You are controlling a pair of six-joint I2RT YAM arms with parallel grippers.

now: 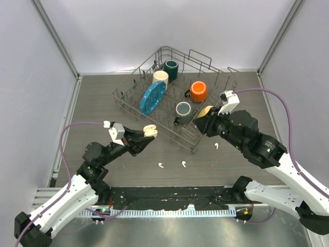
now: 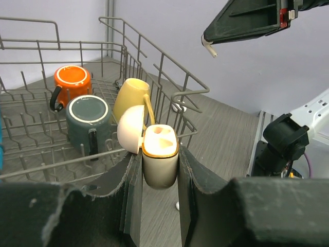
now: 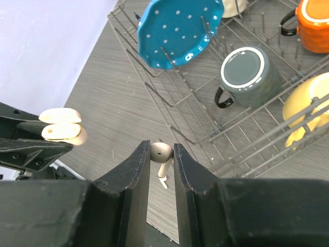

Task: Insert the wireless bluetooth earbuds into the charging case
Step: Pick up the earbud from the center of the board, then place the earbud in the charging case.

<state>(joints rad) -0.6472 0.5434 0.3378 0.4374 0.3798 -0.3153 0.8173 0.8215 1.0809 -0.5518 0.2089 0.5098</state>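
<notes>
My left gripper [image 1: 148, 135] is shut on the cream charging case [image 1: 149, 130] and holds it above the table with its lid open. In the left wrist view the case [image 2: 160, 159] sits upright between the fingers, both sockets empty. My right gripper [image 1: 201, 123] is shut on a cream-beige earbud [image 3: 161, 152] by its head, with the stem hanging down; the gripper is raised over the rack's near corner, right of the case. That earbud's stem also shows in the left wrist view [image 2: 209, 49]. Three more earbuds lie on the table: two near the front middle [image 1: 161, 165] [image 1: 183, 163] and one to the right [image 1: 216, 145].
A wire dish rack [image 1: 154, 116] stands at the back middle, holding a blue dotted plate [image 1: 152, 96], orange mug [image 1: 198, 91], grey mug [image 1: 183, 109], teal mug [image 1: 171, 69], cream mug [image 1: 160, 78] and yellow mug [image 2: 131, 95]. Grey walls enclose the table.
</notes>
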